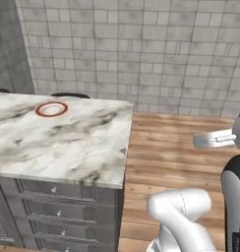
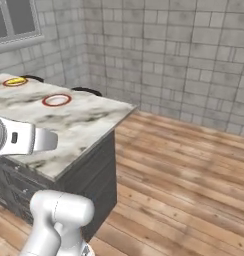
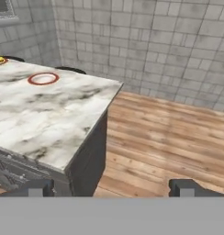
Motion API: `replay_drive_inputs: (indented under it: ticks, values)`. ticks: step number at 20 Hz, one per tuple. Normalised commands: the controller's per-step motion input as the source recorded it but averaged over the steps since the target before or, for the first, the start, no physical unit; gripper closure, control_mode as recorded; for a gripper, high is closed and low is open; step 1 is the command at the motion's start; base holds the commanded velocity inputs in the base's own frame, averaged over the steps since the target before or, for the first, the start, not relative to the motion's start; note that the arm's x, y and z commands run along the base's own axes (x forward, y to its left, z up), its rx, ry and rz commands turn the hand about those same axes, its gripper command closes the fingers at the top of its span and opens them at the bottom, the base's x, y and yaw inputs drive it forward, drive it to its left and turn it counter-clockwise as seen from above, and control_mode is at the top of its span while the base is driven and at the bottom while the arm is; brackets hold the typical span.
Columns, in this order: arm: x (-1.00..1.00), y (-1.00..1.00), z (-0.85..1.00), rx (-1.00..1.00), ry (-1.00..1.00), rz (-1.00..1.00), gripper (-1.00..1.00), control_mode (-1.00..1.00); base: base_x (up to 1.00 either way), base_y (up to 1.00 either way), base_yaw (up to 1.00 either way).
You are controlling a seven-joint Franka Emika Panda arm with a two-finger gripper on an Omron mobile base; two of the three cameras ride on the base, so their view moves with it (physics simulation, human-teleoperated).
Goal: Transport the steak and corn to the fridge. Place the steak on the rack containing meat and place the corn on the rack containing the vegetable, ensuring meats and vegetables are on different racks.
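Partway through, by my reading: steak already gone from its plate, corn still to be fetched | bright yellow corn cob [image 2: 15, 80] lies on a red-rimmed plate at the far left of the marble-topped island counter [image 2: 69, 130] | round red-rimmed white plate [image 1: 51, 109] sits bare | gripper [image 3: 111, 188] wide apart, holding nothing | count: one corn, two plates; steak and fridge unseen
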Motion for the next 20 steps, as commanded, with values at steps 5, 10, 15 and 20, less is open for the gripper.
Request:
replay_drive_inputs:
  ticks: [5,10,15,20]
  values:
    - [0.0,0.0,0.0,0.0,0.0,0.0,-1.0,1.0,0.29,-1.0,0.37]
    - [0.0,0.0,0.0,0.0,0.0,0.0,-1.0,1.0,0.27,-1.0,0.38]
    - [0.0,0.0,0.0,0.0,0.0,0.0,-1.0,1.0,0.32,-1.0,0.34]
    - [0.0,0.0,0.0,0.0,0.0,0.0,-1.0,1.0,0.4,-1.0,0.33]
